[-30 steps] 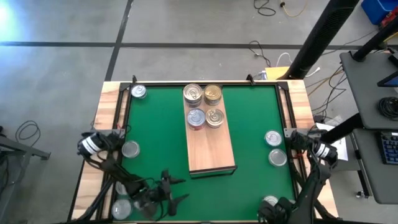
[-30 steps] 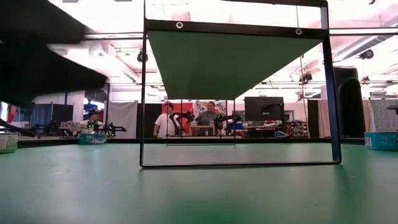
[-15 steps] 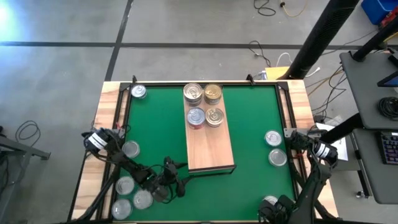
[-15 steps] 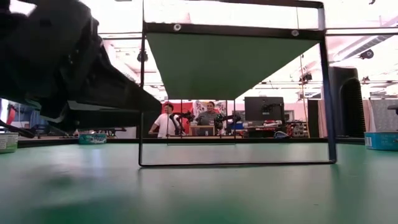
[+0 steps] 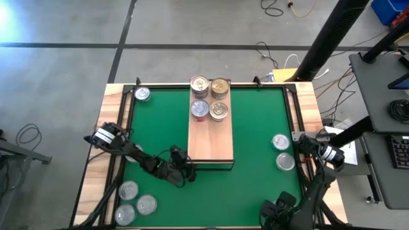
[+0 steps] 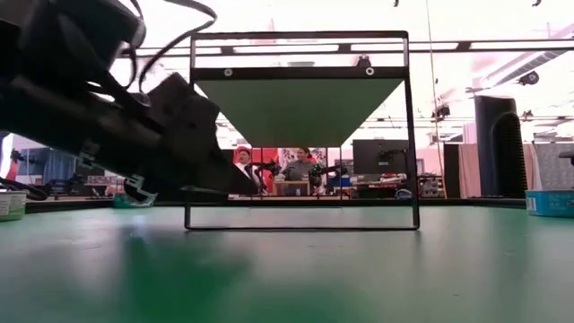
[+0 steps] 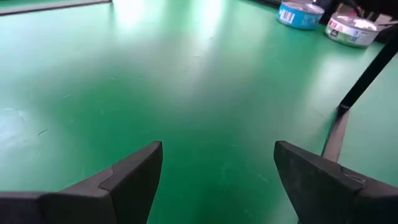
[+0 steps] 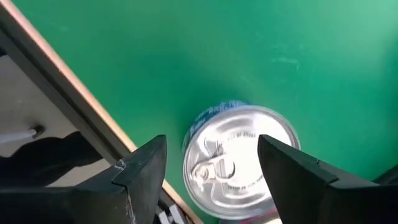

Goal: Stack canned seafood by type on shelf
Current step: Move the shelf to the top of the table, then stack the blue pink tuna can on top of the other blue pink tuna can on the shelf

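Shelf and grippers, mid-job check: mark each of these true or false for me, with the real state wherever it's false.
1. Four cans sit at the shelf's far end. True.
2. The left gripper holds a can. False: its fingers are open over bare green mat, holding nothing.
3. The right gripper hovers open over a silver-topped can. True.
4. The shelf's near half is full of cans. False: that half is bare wood.
5. A lone can sits at the mat's far left corner. True.
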### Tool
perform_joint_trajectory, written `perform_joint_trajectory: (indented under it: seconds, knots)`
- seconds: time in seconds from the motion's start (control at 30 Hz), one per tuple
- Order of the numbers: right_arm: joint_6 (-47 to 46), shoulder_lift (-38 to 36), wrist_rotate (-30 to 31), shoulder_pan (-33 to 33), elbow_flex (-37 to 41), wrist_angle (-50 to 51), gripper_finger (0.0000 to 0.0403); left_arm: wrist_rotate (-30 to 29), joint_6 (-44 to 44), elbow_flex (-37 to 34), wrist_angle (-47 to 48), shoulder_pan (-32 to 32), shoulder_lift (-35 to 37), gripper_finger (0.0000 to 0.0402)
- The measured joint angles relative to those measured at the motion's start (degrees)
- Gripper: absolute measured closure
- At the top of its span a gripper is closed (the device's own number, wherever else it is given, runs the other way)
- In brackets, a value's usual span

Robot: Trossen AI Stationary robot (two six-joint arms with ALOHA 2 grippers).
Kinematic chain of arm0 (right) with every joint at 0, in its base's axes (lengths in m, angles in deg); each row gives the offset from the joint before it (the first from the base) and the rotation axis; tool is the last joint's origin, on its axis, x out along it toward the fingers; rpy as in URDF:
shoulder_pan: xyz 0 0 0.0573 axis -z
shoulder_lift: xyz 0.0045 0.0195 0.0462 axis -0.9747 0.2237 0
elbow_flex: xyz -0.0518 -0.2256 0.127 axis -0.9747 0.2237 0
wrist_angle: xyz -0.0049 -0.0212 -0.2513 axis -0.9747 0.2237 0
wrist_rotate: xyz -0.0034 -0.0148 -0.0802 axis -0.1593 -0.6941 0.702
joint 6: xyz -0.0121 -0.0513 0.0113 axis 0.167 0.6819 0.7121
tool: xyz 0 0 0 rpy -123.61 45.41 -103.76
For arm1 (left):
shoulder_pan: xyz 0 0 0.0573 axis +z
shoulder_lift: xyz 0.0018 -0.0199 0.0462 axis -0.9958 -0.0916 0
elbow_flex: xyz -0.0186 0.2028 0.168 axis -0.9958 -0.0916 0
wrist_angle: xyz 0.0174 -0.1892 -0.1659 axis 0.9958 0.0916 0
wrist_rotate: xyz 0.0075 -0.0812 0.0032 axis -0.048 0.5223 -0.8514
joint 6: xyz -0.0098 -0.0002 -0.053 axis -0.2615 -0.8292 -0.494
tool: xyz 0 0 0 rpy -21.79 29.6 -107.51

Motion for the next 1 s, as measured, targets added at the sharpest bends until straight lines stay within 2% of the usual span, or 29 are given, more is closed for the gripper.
perform_joint_trajectory:
  seconds: [0.27, 0.6, 0.8, 1.0]
  knots:
    - [4.4, -0.1, -0.5, 2.5, 0.0, 0.1, 0.0160, 0.0, 4.0, 0.0, -0.2, 1.5, 0.8, 0.0109]
    - [1.6, -0.1, -0.8, 3.1, 0.0, -0.7, 0.0179, 0.4, 6.1, -0.1, -0.1, 5.2, 1.9, 0.0109]
    - [1.5, -0.1, -1.7, 3.1, 0.0, -1.6, 0.0172, 6.4, 6.2, -0.1, 0.4, 4.7, 1.9, 0.0109]
    - [2.0, -0.1, -1.7, 3.3, 0.0, -2.4, 0.0151, 7.0, 8.2, -0.1, 1.2, 0.8, 1.9, 0.0109]
